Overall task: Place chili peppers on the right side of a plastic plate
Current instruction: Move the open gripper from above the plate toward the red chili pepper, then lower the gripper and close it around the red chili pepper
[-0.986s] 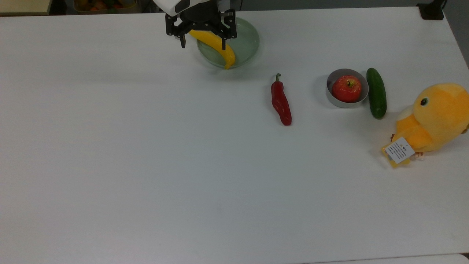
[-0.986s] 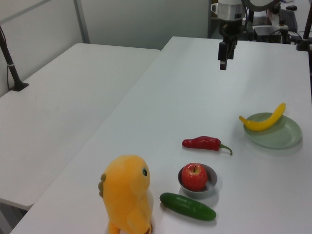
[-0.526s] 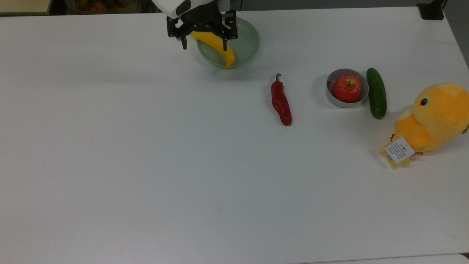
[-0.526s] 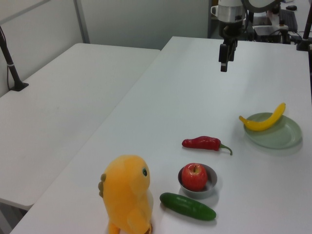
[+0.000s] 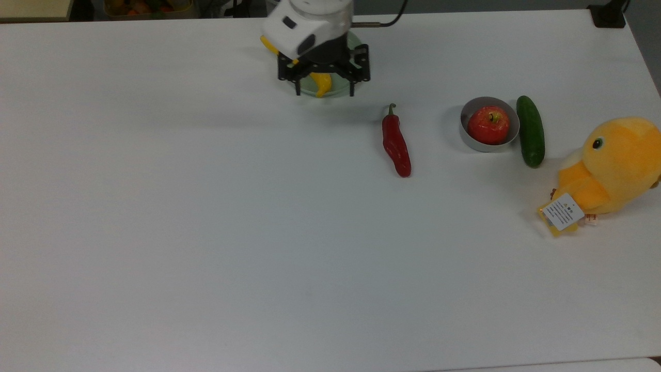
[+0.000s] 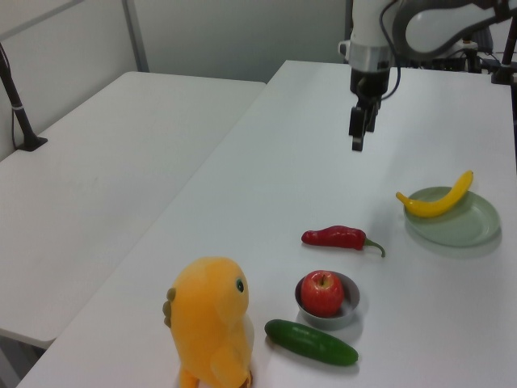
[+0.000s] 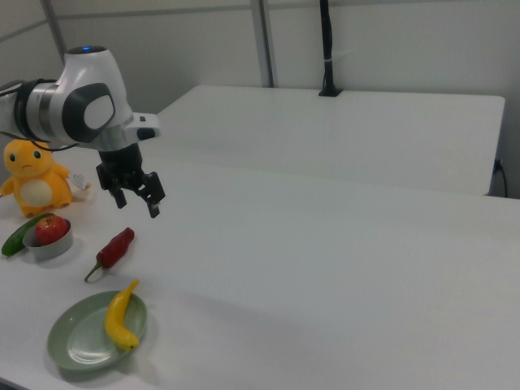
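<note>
The dark-red chili pepper (image 5: 396, 142) lies flat on the white table, its green stem toward the mint-green plate (image 5: 337, 88). My gripper (image 5: 324, 85) hangs open and empty, covering most of the plate in the top view. A yellow curved fruit (image 6: 440, 198) lies across the plate (image 6: 468, 226). In the left view the gripper (image 6: 356, 139) is well above the table, up and to the left of the plate, and apart from the chili (image 6: 335, 237). The right view has the gripper (image 7: 136, 203) high above the table, with the plate (image 7: 77, 345) nearer the camera.
A grey bowl (image 5: 466, 138) holding a red apple (image 5: 489, 125) stands at the top view's right of the chili. A dark green cucumber (image 5: 531, 131) lies beside the bowl. A yellow plush toy (image 5: 614, 165) sits at the far right edge.
The gripper has moved toward the top view's right and lower in that picture, from the plate's left rim to over the plate. It stays open. Nothing on the table moved.
</note>
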Action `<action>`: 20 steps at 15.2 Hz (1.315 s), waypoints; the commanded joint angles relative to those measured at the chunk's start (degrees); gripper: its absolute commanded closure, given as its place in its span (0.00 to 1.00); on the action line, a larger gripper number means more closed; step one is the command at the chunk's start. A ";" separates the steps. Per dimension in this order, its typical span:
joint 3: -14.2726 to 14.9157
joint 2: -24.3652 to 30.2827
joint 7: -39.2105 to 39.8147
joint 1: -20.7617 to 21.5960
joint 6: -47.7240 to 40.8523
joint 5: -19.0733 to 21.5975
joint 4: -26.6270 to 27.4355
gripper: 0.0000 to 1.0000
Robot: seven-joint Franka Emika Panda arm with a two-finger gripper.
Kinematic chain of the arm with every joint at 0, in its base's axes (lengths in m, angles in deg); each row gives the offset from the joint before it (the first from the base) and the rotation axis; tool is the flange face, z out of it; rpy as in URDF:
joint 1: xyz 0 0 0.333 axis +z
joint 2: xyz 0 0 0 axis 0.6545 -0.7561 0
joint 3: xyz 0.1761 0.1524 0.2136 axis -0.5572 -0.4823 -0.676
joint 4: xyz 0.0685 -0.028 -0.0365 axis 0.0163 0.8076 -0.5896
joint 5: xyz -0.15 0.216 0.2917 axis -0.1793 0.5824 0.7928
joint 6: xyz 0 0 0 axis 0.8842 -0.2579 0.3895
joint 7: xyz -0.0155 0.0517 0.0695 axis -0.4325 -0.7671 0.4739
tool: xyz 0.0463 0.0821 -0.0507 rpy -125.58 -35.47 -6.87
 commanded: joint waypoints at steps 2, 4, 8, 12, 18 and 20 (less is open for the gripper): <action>-2.98 -2.54 -3.65 1.76 2.92 0.58 0.77 0.00; -3.25 -4.29 -6.19 3.25 4.94 0.23 0.69 0.00; -3.25 -7.46 -9.71 5.72 7.06 -0.56 0.33 0.00; -3.69 -11.68 -15.50 7.73 9.70 -4.15 -1.42 0.00; -3.69 -15.19 -20.35 10.20 11.28 -8.72 -1.51 0.00; -3.69 -15.55 -20.53 10.20 11.37 -9.17 -1.51 0.00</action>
